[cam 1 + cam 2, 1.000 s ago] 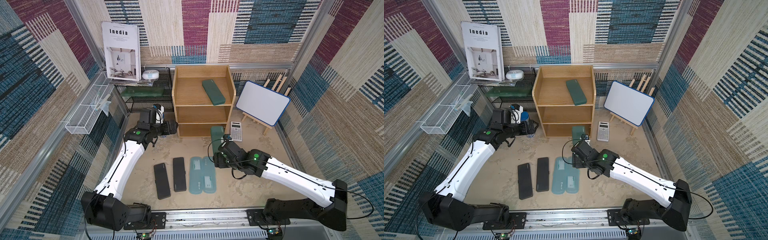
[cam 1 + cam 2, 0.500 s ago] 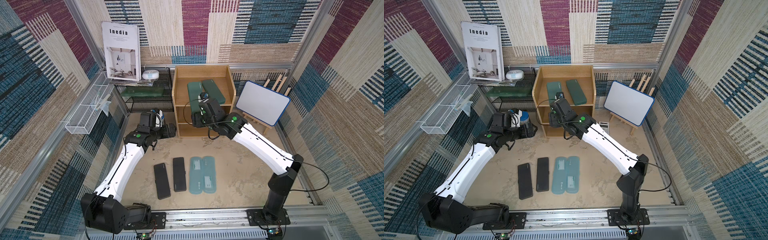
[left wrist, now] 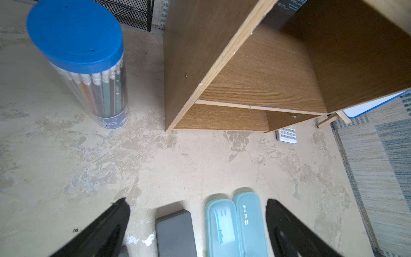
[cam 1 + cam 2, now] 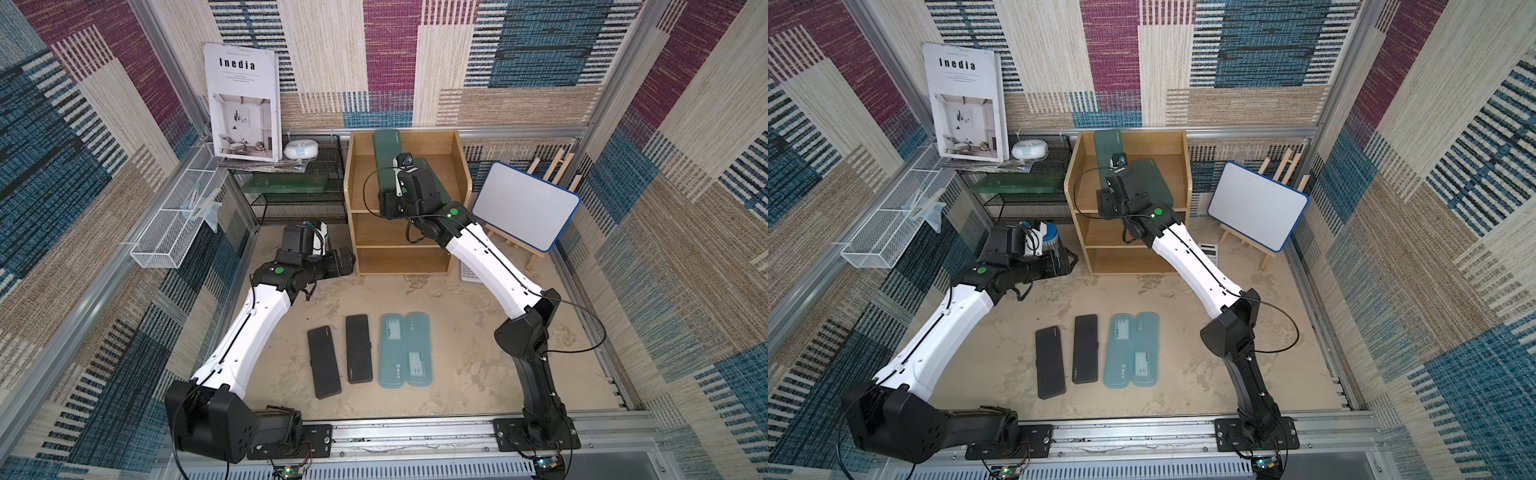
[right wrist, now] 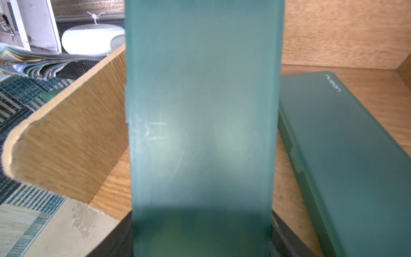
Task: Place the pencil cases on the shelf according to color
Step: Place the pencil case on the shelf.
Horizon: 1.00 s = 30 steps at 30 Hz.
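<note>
The light-brown wooden shelf (image 4: 386,232) stands at the back. My right gripper (image 4: 392,180) is shut on the near end of a dark green pencil case (image 4: 386,149) (image 5: 200,111), held lengthwise over the left half of the top tier. A second green case (image 4: 1156,178) (image 5: 344,155) lies on that tier beside it. Two black cases (image 4: 324,361) (image 4: 358,348) and two teal cases (image 4: 392,350) (image 4: 417,348) lie on the floor. My left gripper (image 3: 196,201) hangs open and empty left of the shelf's base.
A clear tub of pencils with a blue lid (image 3: 89,66) stands by the shelf's left side, close to my left wrist. A calculator (image 3: 287,134) lies at the shelf's right foot. A whiteboard on an easel (image 4: 525,208) stands right, a black mesh rack (image 4: 299,195) left.
My right arm has carried the green case from the floor in front of the shelf up over the top tier, then pushed it further back. The left arm has hardly moved.
</note>
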Each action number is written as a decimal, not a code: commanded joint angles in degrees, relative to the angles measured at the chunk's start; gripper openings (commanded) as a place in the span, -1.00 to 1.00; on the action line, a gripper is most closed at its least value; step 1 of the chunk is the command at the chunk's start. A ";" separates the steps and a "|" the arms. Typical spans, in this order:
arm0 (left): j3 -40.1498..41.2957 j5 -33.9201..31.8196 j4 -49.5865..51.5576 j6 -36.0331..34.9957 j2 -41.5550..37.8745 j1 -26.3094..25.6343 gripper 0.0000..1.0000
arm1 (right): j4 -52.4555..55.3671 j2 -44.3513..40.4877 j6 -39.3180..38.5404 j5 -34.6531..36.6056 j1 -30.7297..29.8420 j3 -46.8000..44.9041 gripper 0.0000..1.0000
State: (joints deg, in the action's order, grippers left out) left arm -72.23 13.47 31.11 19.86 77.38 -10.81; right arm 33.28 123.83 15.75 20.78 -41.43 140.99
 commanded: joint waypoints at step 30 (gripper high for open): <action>-0.08 2.95 -1.22 0.81 0.36 1.41 0.99 | -3.74 -9.02 -1.81 -5.00 -0.29 -1.23 0.98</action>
State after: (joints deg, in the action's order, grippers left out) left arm -72.38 15.90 31.09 20.97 77.91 -9.52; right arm 30.98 117.10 15.35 17.26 -41.15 141.12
